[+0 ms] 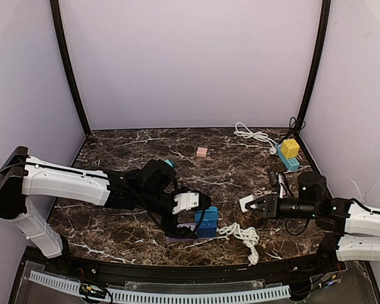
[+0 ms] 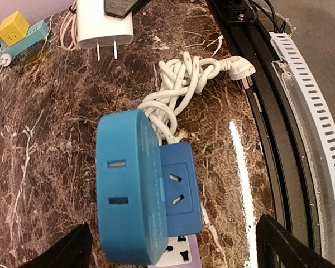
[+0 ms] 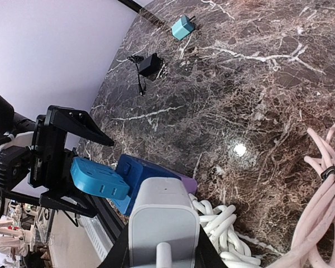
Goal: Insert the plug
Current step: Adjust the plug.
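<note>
The plug (image 3: 162, 220), a white two-prong charger block, is held in my right gripper (image 3: 163, 258), which is shut on its sides. In the top view the right gripper (image 1: 258, 204) holds the plug (image 1: 246, 202) right of the socket stack. That stack is a light blue adapter (image 2: 128, 190) on a dark blue adapter (image 2: 181, 187), seated on a purple-and-white power strip (image 2: 181, 255). My left gripper (image 2: 178, 251) stands open around the stack, both fingers clear of it. The left gripper (image 1: 196, 218) sits at the table's front middle.
A coiled white cable (image 1: 242, 234) with its own plug lies right of the stack. A yellow cube on a teal strip (image 1: 289, 152) and more white cable (image 1: 253, 134) sit back right. A pink block (image 1: 202, 152) lies mid-table. A black charger (image 3: 149, 64) lies far left.
</note>
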`<state>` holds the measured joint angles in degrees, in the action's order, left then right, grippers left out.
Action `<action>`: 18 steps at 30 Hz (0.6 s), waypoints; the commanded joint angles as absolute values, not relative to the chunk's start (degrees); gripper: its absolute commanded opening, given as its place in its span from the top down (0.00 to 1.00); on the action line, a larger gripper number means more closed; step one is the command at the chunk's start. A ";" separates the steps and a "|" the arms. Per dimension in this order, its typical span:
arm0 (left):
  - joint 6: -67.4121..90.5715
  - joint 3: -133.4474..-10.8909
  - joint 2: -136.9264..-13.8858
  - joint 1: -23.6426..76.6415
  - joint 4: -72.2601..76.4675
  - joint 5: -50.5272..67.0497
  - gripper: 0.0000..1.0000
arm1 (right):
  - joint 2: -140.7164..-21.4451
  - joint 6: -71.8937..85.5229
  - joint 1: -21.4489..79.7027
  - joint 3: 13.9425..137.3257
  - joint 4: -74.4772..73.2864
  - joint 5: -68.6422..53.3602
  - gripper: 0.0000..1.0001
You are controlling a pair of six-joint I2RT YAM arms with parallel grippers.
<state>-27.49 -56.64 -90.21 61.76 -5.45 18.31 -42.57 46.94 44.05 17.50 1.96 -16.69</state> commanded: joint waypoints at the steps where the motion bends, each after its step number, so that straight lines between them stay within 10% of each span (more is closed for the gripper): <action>1: -24.01 -52.97 -91.91 61.25 3.80 18.18 0.05 | -43.96 45.90 43.51 16.08 5.28 -17.86 1.00; 18: -20.46 -46.65 -98.72 56.24 20.90 27.22 0.22 | -49.80 52.56 41.76 10.24 22.09 -25.46 1.00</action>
<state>-21.58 -48.69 -97.67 56.86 16.97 24.25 -48.90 51.66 42.76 10.90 15.86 -23.88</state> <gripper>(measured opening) 0.816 0.260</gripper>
